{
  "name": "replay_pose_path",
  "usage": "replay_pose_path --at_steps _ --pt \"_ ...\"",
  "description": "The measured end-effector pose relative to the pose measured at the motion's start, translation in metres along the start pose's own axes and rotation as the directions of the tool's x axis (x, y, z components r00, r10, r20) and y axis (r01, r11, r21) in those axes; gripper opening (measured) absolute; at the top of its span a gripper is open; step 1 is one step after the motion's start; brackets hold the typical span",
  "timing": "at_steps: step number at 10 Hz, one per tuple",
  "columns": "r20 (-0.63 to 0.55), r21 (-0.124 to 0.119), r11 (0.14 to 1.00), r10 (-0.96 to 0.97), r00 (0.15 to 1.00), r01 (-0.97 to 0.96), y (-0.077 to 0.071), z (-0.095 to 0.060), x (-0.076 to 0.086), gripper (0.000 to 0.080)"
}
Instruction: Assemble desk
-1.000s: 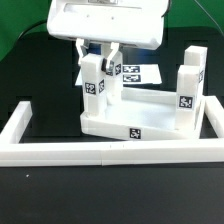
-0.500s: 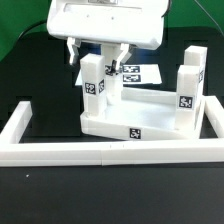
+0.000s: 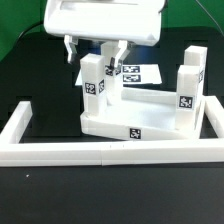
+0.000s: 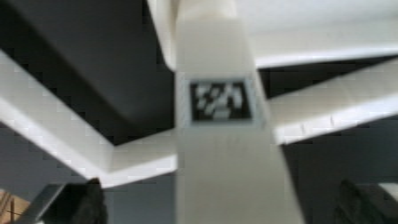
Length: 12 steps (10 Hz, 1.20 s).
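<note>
Four tagged legs stand upright on the desk top (image 3: 135,118), which rests against the border wall (image 3: 100,153): two legs at the exterior view's left, two legs (image 3: 190,80) at its right. The gripper (image 3: 94,48) hangs spread above the back left leg. Only the wrist view shows that leg's tag (image 4: 219,101) close; its pattern holds no readable writing.

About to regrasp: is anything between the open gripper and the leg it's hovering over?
Nothing visible. The gripper hangs open right above the upright leg standing in the desk top. The wrist view shows that leg between the fingers with clear gaps.
</note>
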<state>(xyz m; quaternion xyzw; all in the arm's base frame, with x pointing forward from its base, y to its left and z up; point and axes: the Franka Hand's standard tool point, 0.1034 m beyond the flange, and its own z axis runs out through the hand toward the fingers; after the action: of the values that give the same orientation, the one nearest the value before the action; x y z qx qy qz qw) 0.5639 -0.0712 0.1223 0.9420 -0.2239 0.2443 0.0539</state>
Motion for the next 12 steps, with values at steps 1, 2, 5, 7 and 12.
replay_pose_path --at_steps 1,2,5,7,12 --pt "0.003 -0.003 1.0 -0.004 1.0 0.004 0.0 0.002 -0.002 0.0648" --pt "0.003 -0.003 1.0 -0.004 1.0 0.004 0.0 0.002 -0.002 0.0648" --pt "0.004 -0.004 1.0 -0.004 1.0 0.004 0.0 0.002 -0.002 0.0648" --pt "0.041 0.006 1.0 -0.005 0.999 0.005 0.004 -0.001 0.0 0.0648" --pt "0.146 0.059 0.998 0.015 0.989 -0.024 0.01 -0.009 0.026 0.0648"
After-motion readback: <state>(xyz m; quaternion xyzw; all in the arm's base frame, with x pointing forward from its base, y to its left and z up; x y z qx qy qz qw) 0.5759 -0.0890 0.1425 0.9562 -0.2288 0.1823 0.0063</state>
